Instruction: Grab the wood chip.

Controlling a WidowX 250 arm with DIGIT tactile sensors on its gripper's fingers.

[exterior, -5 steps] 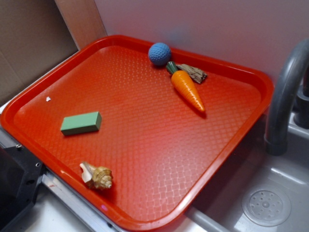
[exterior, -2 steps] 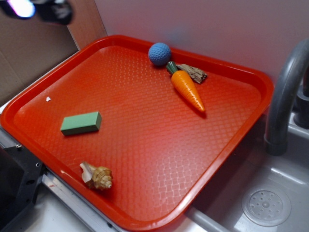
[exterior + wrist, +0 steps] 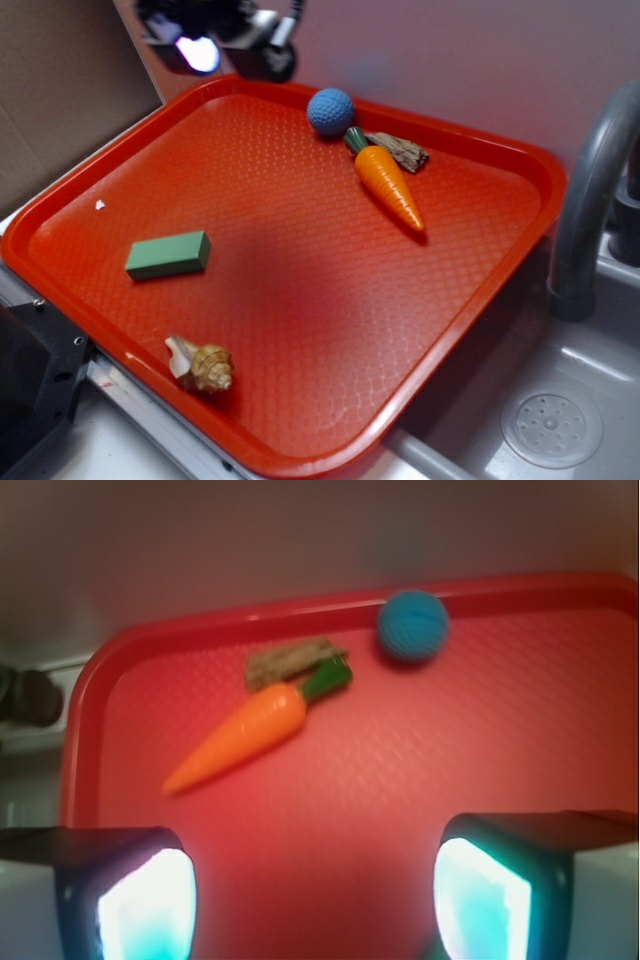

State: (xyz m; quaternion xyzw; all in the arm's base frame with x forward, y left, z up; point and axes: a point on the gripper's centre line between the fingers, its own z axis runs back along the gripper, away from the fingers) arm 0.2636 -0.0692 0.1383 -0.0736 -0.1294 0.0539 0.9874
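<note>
Sweeping in along the top of the exterior view, the claw (image 3: 225, 40) now hangs over the tray's (image 3: 300, 455) far-left corner; a second ago it was out of sight, and a moment later only a blur at the upper left. It is closing on the target but is well apart from it, so the reach is barely begun. The wrist view shows both fingers (image 3: 135, 905) spread wide with nothing between them: released.

The chip (image 3: 400, 151) lies flat near the tray's far rim, touching the carrot (image 3: 388, 184) at its green top, with the ball (image 3: 331, 111) just beside that top. Nothing on the tray has shifted.

Room is tight there. The chip sits between the carrot and the raised rim, so a finger has little gap on either side; coming down along the chip's length looks safer than straddling toward the carrot. The wide middle of the tray is free for travel. The block (image 3: 168, 255) and shell (image 3: 201, 365) are far off, and the faucet (image 3: 590, 200) stands outside the right edge.
</note>
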